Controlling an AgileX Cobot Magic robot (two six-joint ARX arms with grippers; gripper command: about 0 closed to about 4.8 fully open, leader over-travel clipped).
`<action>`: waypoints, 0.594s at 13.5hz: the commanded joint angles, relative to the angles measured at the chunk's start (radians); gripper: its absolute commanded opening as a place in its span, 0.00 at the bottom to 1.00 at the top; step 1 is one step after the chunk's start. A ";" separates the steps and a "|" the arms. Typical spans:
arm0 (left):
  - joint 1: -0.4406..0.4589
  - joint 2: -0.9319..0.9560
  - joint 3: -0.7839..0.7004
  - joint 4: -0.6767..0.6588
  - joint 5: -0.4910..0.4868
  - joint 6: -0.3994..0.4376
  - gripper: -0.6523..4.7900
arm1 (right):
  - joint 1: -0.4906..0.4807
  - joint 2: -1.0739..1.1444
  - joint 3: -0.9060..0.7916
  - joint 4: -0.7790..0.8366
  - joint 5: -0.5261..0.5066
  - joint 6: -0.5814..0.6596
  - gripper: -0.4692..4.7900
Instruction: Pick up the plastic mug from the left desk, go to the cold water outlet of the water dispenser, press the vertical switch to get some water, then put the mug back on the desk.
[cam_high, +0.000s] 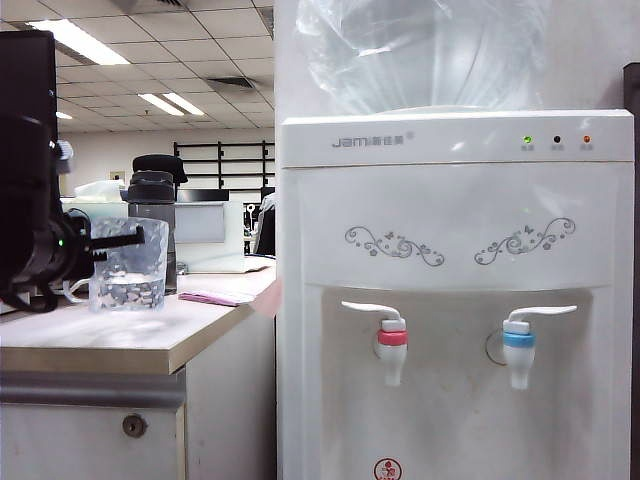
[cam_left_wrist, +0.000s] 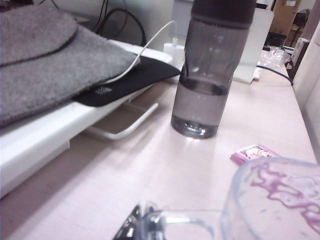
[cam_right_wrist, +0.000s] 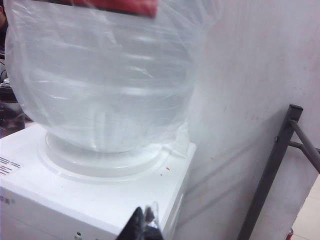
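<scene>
The clear plastic mug (cam_high: 128, 268) is at the desk top beside the grey bottle; whether it rests on the left desk (cam_high: 100, 345) I cannot tell. My left gripper (cam_high: 138, 237) reaches in from the left. In the left wrist view that gripper (cam_left_wrist: 141, 222) is shut on the mug's thin clear handle (cam_left_wrist: 192, 218), the mug's rim (cam_left_wrist: 280, 172) close by. The water dispenser (cam_high: 455, 200) stands to the right, its blue-collared cold water outlet (cam_high: 519, 345) far from the mug. My right gripper (cam_right_wrist: 146, 222) is shut and empty above the dispenser's top (cam_right_wrist: 75, 197).
A smoky-grey bottle with a black cap (cam_high: 152, 215) (cam_left_wrist: 210, 75) stands just behind the mug. A pink packet (cam_high: 215, 297) (cam_left_wrist: 253, 152) lies on the desk. Grey cloth on a white stand (cam_left_wrist: 50, 65) is near. A red-collared tap (cam_high: 392, 345) sits left of the blue one. A grey metal frame (cam_right_wrist: 280, 165) leans by the wall.
</scene>
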 joint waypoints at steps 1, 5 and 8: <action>0.006 0.036 0.012 0.052 0.006 -0.024 0.11 | 0.000 0.000 0.004 0.016 -0.001 0.003 0.09; 0.006 0.072 0.038 0.051 0.013 -0.023 0.11 | 0.000 0.000 0.004 0.016 -0.001 0.003 0.09; 0.005 0.072 0.037 0.046 0.014 -0.024 0.11 | 0.000 0.000 0.004 0.016 -0.001 0.003 0.09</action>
